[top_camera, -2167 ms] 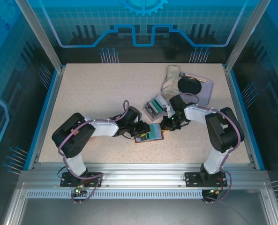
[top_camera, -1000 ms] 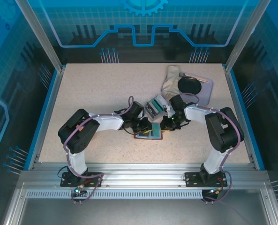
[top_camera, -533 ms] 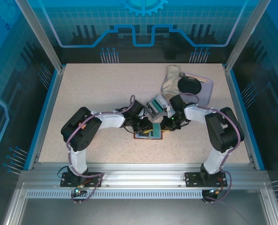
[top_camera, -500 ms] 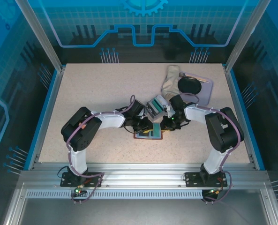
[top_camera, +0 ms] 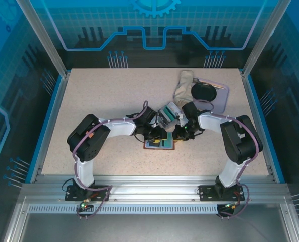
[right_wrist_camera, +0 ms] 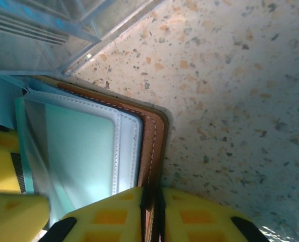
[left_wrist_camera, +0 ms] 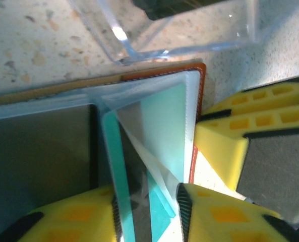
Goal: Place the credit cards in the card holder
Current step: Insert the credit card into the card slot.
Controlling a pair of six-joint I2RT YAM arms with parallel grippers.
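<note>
The card holder [top_camera: 162, 144], a brown leather wallet, lies open on the table with its teal-grey pockets [left_wrist_camera: 162, 113] facing up. A teal credit card [left_wrist_camera: 120, 186] stands on edge in a clear pocket, and a second teal card corner [left_wrist_camera: 162, 214] shows beside it. My left gripper [left_wrist_camera: 146, 204] straddles these cards with its jaws apart; the card leans on the left pad only. My right gripper [right_wrist_camera: 152, 212] is shut on the holder's brown edge [right_wrist_camera: 157, 136], pinning it down. In the top view the left gripper [top_camera: 155, 135] and the right gripper [top_camera: 179, 133] meet over the holder.
A clear plastic tray [top_camera: 167, 113] with more cards stands just behind the holder, close to both wrists [left_wrist_camera: 189, 30]. A beige cloth pouch [top_camera: 183, 86], a black disc [top_camera: 203, 91] and a grey tray [top_camera: 221, 98] sit at the back right.
My left arm has pushed right and brought the teal card into the holder. Its jaws have parted from the card. The right gripper has kept its hold on the holder's edge.
</note>
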